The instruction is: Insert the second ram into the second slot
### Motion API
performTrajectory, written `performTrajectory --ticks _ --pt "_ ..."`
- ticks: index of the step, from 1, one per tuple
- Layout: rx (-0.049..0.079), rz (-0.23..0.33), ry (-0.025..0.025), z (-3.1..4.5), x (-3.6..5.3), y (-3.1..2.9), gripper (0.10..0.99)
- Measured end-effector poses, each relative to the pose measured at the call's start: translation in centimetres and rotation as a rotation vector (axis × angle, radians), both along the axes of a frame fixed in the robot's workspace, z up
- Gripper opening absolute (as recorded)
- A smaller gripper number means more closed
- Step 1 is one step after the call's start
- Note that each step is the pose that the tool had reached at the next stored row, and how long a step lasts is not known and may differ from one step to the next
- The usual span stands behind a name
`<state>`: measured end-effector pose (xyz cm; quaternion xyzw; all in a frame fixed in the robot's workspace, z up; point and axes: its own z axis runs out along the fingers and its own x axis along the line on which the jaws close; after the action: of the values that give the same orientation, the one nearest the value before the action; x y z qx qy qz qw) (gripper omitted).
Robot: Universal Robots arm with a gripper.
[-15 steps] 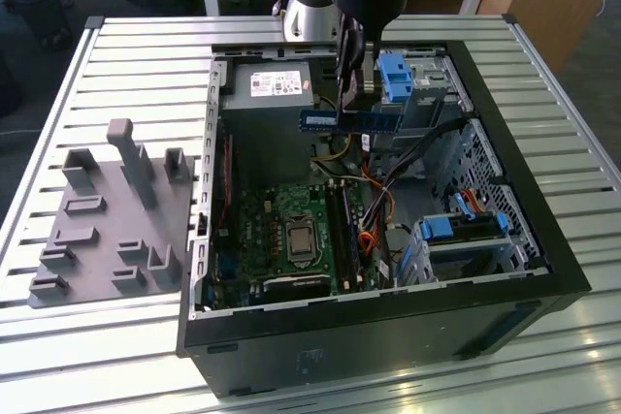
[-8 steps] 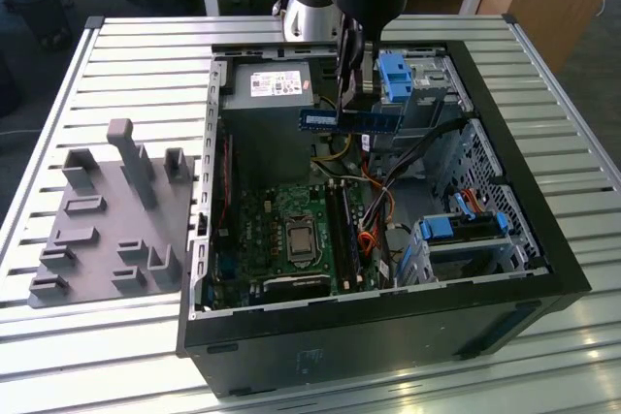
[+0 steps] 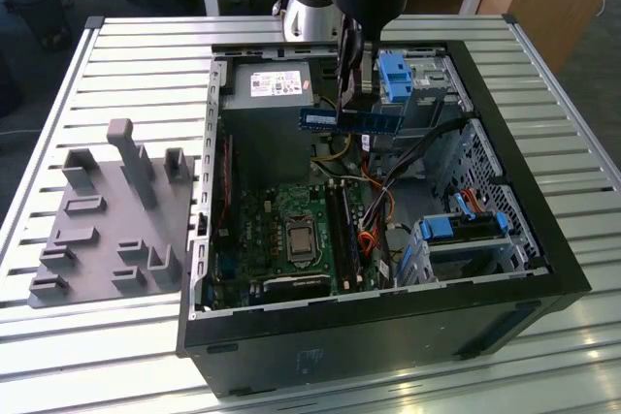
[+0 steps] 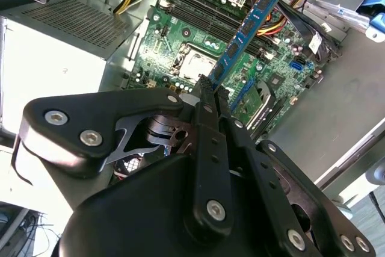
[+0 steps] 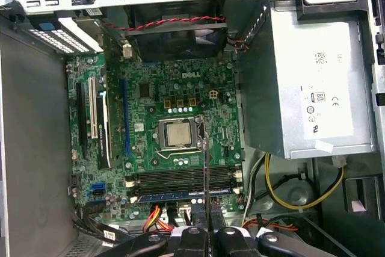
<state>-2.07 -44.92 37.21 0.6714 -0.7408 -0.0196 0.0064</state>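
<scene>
Over the open computer case (image 3: 388, 346), fingers (image 4: 207, 121) clamp the second ram (image 3: 380, 122), long axis apparently level

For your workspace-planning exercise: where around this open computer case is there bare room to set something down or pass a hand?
Free: slatted table around the grey fixture and at the exterior view's right of the case. Crowded: cables by the drive cage, and the gripper holding the second ram above it.

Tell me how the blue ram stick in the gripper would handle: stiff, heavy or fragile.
Probably stiff: the second ram sits level in the gripper without sagging. Likely light, being one thin, narrow board. Possibly fragile, with bare chips along its face.
</scene>
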Motion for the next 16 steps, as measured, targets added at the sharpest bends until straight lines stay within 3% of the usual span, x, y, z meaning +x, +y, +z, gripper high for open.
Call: performTrajectory --ticks 16 --pt "0.000 -0.038 0.0000 0.00 0.00 0.00 0.137"
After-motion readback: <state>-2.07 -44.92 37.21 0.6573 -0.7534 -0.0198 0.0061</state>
